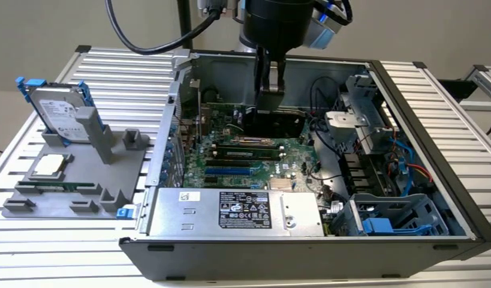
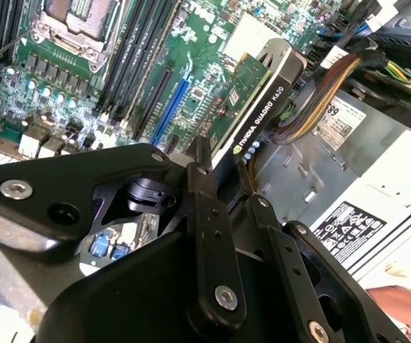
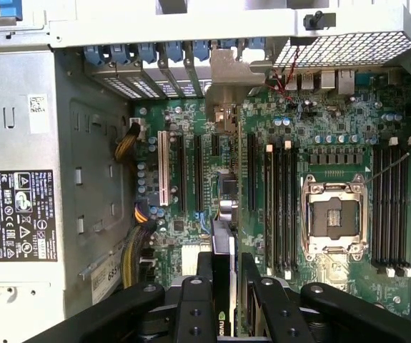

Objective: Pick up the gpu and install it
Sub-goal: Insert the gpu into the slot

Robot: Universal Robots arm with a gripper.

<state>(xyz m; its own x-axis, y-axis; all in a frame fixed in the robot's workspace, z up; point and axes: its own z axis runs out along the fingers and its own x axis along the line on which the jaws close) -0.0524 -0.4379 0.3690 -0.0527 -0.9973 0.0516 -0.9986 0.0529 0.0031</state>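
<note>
GPU held on edge over the motherboard

The gpu [image 2: 262, 93] stands on edge inside the open computer case [image 1: 437, 138], above the green motherboard [image 3: 205, 186], toward the case's far wall. The gripper [image 1: 271, 90] has its black fingers [image 3: 194, 307] clenched on the card's upper edge.

Open PC case [image 1: 437, 120] lying on slatted desk [image 1: 109, 66], motherboard [image 1: 253, 159] facing up. Power supply [image 1: 233, 213] sitting along near edge of case. Grey holder tray [image 1: 77, 174] resting beside case at exterior view's left, hard drive [image 1: 61, 114] with blue rails standing upright in it, CPU [image 1: 51, 166] lying flat, RAM stick [image 1: 57, 185] just beside CPU.
</note>
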